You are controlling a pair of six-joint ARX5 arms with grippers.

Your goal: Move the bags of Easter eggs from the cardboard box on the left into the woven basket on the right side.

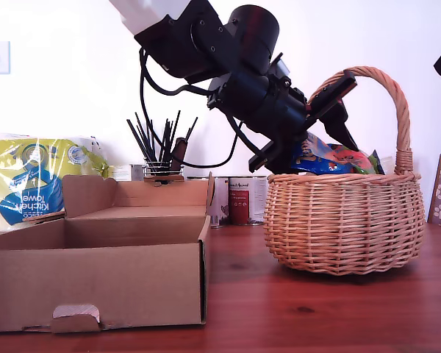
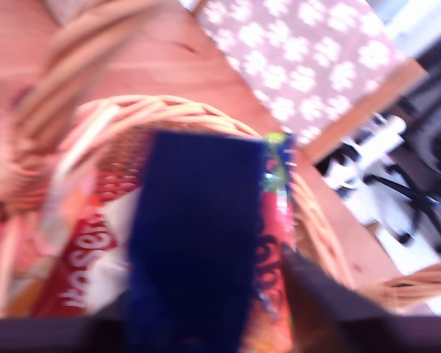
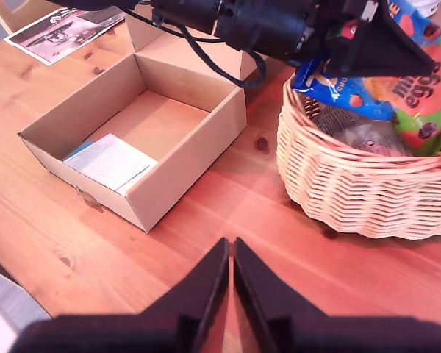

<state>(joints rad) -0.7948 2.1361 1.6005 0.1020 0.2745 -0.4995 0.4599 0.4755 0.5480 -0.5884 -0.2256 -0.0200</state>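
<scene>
Released, seemingly, the blue bag (image 2: 195, 235) into the woven basket (image 1: 343, 220).

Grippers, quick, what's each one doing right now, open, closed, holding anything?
My first gripper: over the basket, open, the blue bag released.
My second gripper: closed, empty, above the table.

Basket handle (image 1: 397, 95) arches over, probably crowding entry.

Blurred blue pouch (image 2: 195, 243) hiding the first wrist view's jaws.
</scene>
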